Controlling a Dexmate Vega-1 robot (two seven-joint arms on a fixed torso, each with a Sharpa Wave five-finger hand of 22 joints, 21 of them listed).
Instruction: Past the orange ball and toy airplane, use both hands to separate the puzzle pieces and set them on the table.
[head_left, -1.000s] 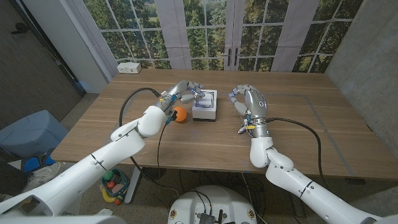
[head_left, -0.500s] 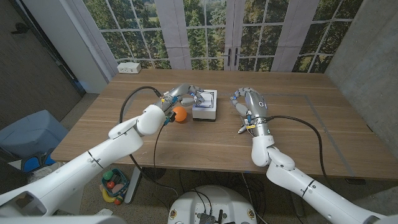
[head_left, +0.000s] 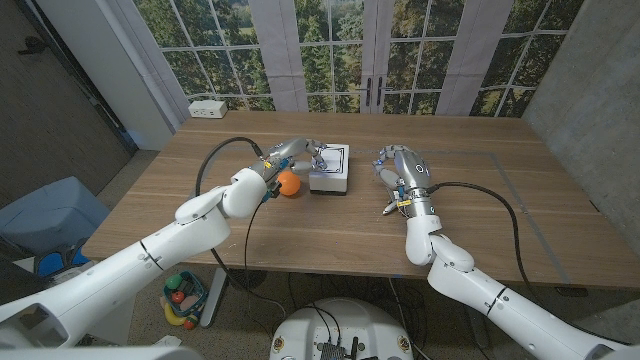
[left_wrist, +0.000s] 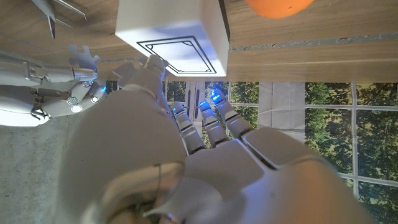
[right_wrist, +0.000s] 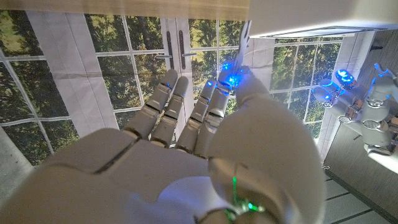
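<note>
Left hand (head_left: 297, 152): fingers apart, holding nothing, over orange ball (head_left: 288, 183), fingertips at near-left edge of white box (head_left: 330, 170). Your left is nearer hand.

White box: sits between both hands on surface (head_left: 300, 225); black outline on top face. Contents: cannot tell. Puzzle piece (left_wrist: 84, 56) shows in left wrist view, beside box.

Right hand (head_left: 402, 172): fingertips pinching puzzle piece, apart from box.

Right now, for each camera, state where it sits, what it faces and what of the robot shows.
Head view: above the table, looking down; both arms, left hand by the white box, right hand.
Left wrist view: behind the left hand, facing the white box and orange ball.
Right wrist view: behind the right hand, facing windows.
Shared: the white box.
</note>
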